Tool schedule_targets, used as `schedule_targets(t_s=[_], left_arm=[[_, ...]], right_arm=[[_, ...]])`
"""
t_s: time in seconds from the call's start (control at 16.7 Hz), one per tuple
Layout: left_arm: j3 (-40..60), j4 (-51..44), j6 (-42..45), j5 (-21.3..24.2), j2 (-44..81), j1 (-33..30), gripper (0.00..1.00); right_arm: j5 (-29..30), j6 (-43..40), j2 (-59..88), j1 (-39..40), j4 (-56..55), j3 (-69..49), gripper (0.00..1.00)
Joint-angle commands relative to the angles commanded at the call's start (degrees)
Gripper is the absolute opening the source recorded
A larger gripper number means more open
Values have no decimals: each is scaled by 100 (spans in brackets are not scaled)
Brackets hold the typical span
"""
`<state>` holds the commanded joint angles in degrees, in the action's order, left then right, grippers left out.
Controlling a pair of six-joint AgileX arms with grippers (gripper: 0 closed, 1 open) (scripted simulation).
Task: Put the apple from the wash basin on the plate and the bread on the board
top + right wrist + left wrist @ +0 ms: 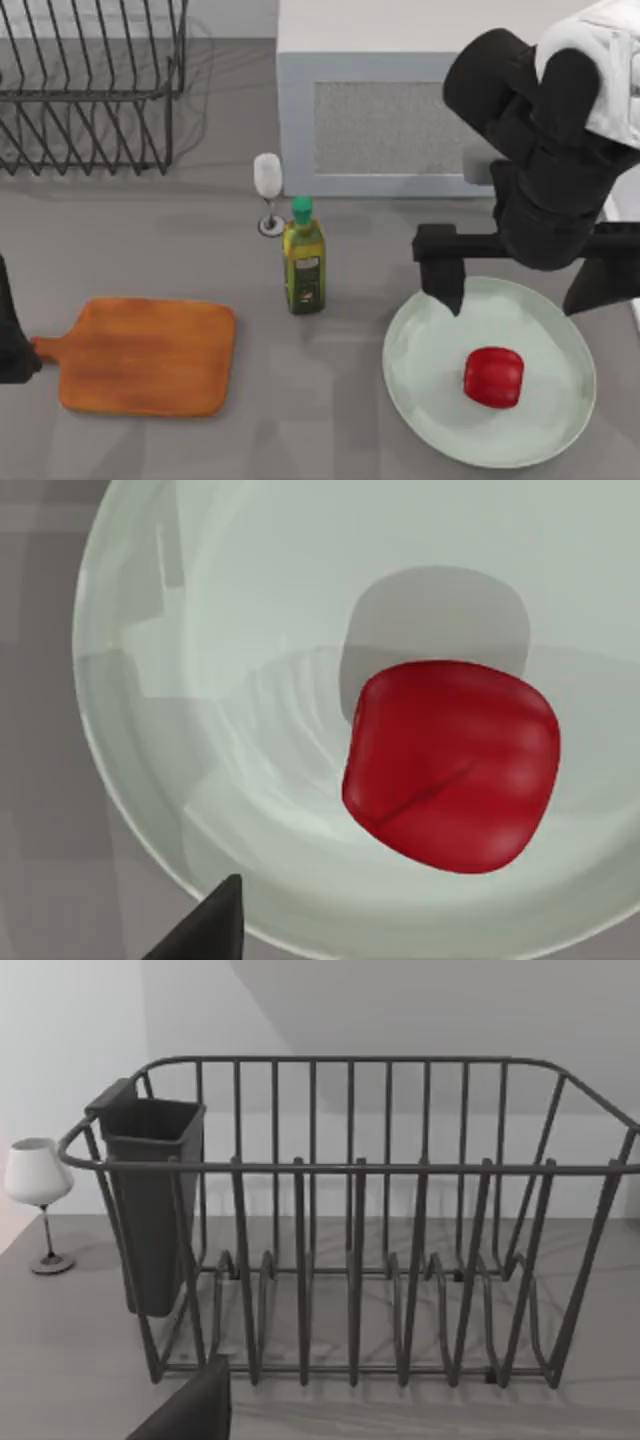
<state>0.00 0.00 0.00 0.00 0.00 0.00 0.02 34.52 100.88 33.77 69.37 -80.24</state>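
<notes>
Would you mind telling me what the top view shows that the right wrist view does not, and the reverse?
Top view alone: the bare board, the olive oil bottle, the wine glass, the dish rack, and the right end effector open above the plate's far rim.

Right wrist view alone: a fine crease across the apple's skin.

Both: the apple lying free on the plate.

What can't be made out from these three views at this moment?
- Rear rim of the large pale mint-green plate: top view, covered by the right gripper above the small glossy red apple.
- Left arm: top view, cut off by the left edge.
- Dark wire dish rack: top view, cropped at the top edge.
</notes>
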Motion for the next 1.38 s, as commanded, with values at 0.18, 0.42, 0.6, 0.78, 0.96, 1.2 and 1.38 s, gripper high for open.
schedule_targets(t_s=[0.18, 0.42, 0.6, 0.78, 0.96, 1.2, 1.38], left_arm=[[0, 0, 0, 0, 0, 0, 100], [0, 0, 0, 0, 0, 0, 100], [0, 0, 0, 0, 0, 0, 100], [0, 0, 0, 0, 0, 0, 100], [0, 0, 0, 0, 0, 0, 100], [0, 0, 0, 0, 0, 0, 100], [0, 0, 0, 0, 0, 0, 100]], right_arm=[[0, -14, -35, -22, -27, 32, 100], [0, -208, -593, -211, -418, 485, 100], [0, -477, -1391, -474, -959, 1110, 100], [0, -824, -2405, -813, -1656, 1916, 100], [-1, -1235, -3605, -1213, -2480, 2870, 100], [-1, -1856, -5421, -1819, -3729, 4314, 100], [-1, -2329, -6805, -2281, -4680, 5414, 100]])
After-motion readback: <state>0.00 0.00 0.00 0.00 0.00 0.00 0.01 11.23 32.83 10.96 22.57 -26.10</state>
